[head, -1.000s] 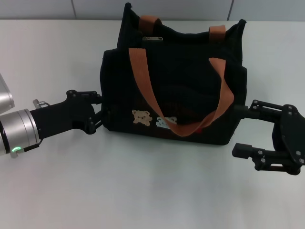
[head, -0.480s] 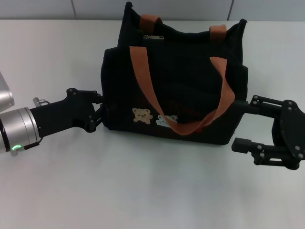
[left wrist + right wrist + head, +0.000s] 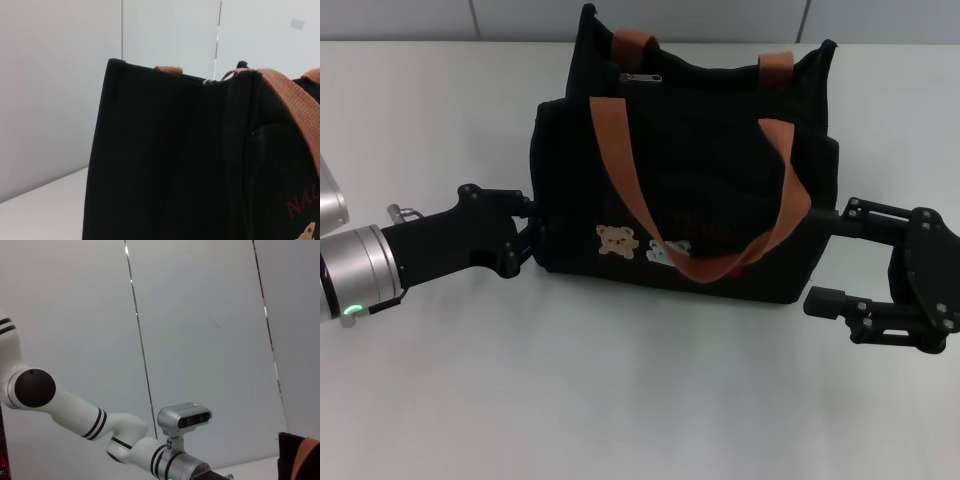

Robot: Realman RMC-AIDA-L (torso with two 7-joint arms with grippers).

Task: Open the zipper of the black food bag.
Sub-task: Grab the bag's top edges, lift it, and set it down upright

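The black food bag (image 3: 710, 170) stands upright mid-table, bear patches (image 3: 617, 243) facing me, one brown-orange handle (image 3: 620, 160) drooping over its front. The zipper's silver pull tab (image 3: 640, 78) lies on the far top rim, toward the left end. My left gripper (image 3: 533, 237) is pinched on the bag's lower left side wall, which fills the left wrist view (image 3: 165, 160). My right gripper (image 3: 828, 258) stands open just off the bag's right side, raised above the table, holding nothing. The right wrist view shows only a corner of the bag (image 3: 297, 460).
The white table (image 3: 620, 400) runs on in front of the bag and to both sides. A grey wall (image 3: 420, 18) rises close behind the bag. My left arm's white links (image 3: 100, 425) show in the right wrist view.
My right gripper has shifted slightly left, closer to the bag's right side. The drooping handle swayed a little. The left gripper has stayed in place.
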